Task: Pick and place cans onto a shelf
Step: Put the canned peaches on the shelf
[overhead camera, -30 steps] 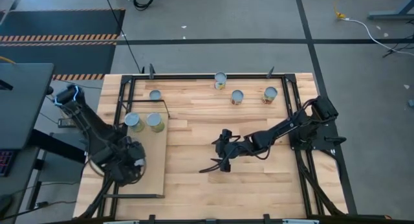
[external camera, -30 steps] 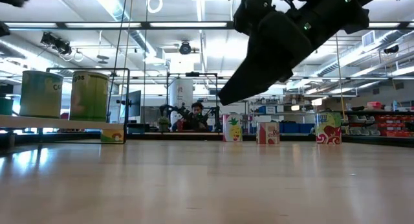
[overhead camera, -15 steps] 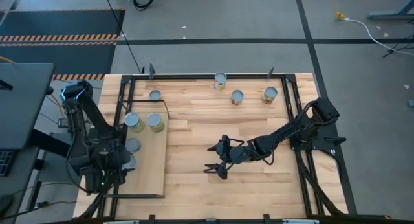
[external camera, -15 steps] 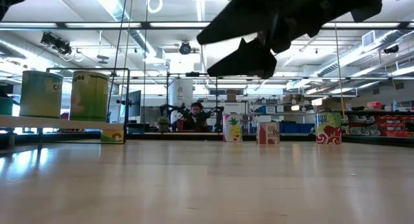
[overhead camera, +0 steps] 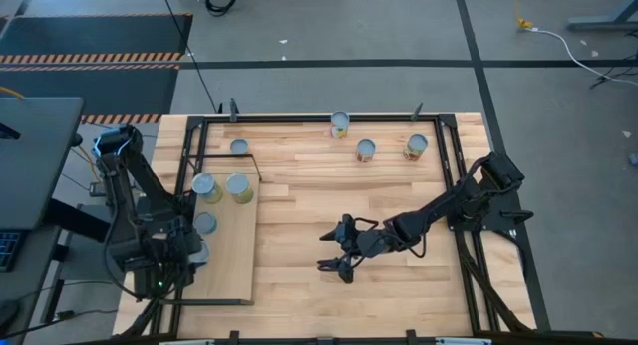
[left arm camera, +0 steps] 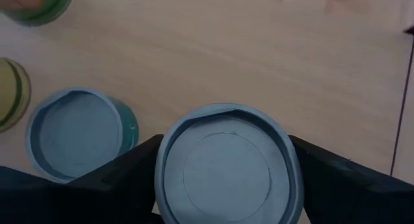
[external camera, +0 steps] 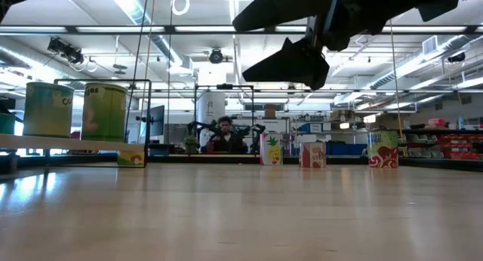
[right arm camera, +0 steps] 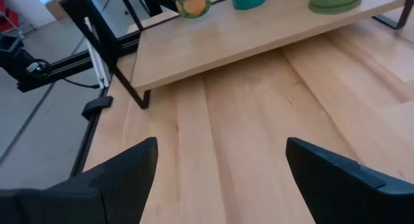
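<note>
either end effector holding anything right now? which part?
Left end effector has a pale blue-topped round tin can between its fingers at the sides; whether gripped cannot be told. Right end effector is open, empty.

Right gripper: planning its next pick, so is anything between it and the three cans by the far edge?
Nothing visible. The right gripper hangs open over bare tabletop, and only planks lie between it and the cans. The left gripper is off at the shelf.
</note>
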`<action>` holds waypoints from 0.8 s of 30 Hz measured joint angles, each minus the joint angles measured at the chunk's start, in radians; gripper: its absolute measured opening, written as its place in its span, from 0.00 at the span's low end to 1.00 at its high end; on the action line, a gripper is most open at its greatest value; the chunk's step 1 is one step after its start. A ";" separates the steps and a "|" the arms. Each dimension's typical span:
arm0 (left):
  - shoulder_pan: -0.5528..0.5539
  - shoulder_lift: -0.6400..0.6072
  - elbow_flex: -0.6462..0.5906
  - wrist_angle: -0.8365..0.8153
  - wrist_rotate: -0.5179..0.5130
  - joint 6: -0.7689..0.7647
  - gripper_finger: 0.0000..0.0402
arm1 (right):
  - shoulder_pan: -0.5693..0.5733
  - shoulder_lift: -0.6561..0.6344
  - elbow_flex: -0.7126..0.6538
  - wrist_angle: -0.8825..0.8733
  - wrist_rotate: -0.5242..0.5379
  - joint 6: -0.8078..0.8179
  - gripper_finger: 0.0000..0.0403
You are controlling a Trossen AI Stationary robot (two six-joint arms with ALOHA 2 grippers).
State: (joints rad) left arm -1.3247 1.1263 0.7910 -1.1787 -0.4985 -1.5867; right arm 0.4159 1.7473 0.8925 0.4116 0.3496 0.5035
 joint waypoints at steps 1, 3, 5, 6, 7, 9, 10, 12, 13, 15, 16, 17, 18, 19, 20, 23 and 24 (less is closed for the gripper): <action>0.000 0.000 0.000 0.001 -0.002 0.000 0.78 | 0.002 0.000 0.000 0.000 -0.001 0.003 0.86; 0.000 0.000 0.000 0.000 0.008 0.004 0.81 | 0.009 0.000 0.000 0.000 -0.003 0.010 0.86; 0.004 0.000 0.000 0.006 0.032 0.005 0.83 | 0.015 0.000 0.000 -0.001 -0.003 0.016 0.86; 0.006 0.000 0.000 0.006 0.045 0.005 0.83 | 0.018 0.000 0.000 -0.001 -0.003 0.017 0.86; 0.008 0.000 0.000 0.007 0.053 0.005 0.84 | 0.020 0.000 0.000 -0.001 -0.003 0.017 0.86; 0.015 0.000 0.000 0.008 0.051 0.001 0.84 | 0.023 0.000 0.000 -0.001 -0.003 0.017 0.86; 0.020 0.000 0.000 0.011 0.050 0.002 0.84 | 0.023 0.000 0.000 -0.001 -0.003 0.017 0.86; 0.027 0.000 0.000 0.012 0.051 0.020 0.84 | 0.023 0.000 0.000 -0.001 -0.003 0.018 0.86; 0.029 0.000 0.000 0.011 0.053 0.025 0.84 | 0.023 0.000 0.000 -0.001 -0.003 0.018 0.86; 0.037 0.000 0.000 0.010 0.062 0.028 0.84 | 0.023 0.000 0.000 -0.001 -0.003 0.018 0.86; 0.041 0.000 0.000 0.009 0.066 0.027 0.84 | 0.023 0.000 0.000 -0.001 -0.003 0.018 0.86; 0.044 0.000 0.000 0.011 0.066 0.026 0.84 | 0.023 0.000 0.000 -0.001 -0.003 0.017 0.86; 0.046 0.000 0.000 0.015 0.066 0.027 0.84 | 0.023 0.000 0.000 -0.001 -0.003 0.017 0.86; 0.049 0.000 0.000 0.019 0.067 0.027 0.84 | 0.023 0.000 0.000 -0.001 -0.003 0.017 0.86; 0.050 0.000 0.000 0.019 0.071 0.027 0.84 | 0.023 0.000 0.000 -0.001 -0.003 0.017 0.86; 0.056 0.000 0.000 0.018 0.124 0.026 0.84 | 0.023 0.000 0.000 -0.001 -0.003 0.009 0.86; 0.060 0.000 0.000 0.019 0.147 0.026 0.84 | 0.023 0.000 0.000 -0.001 -0.003 0.006 0.86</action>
State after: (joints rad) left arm -1.2643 1.1267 0.7910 -1.1596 -0.3518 -1.5604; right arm 0.4385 1.7473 0.8925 0.4107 0.3462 0.5098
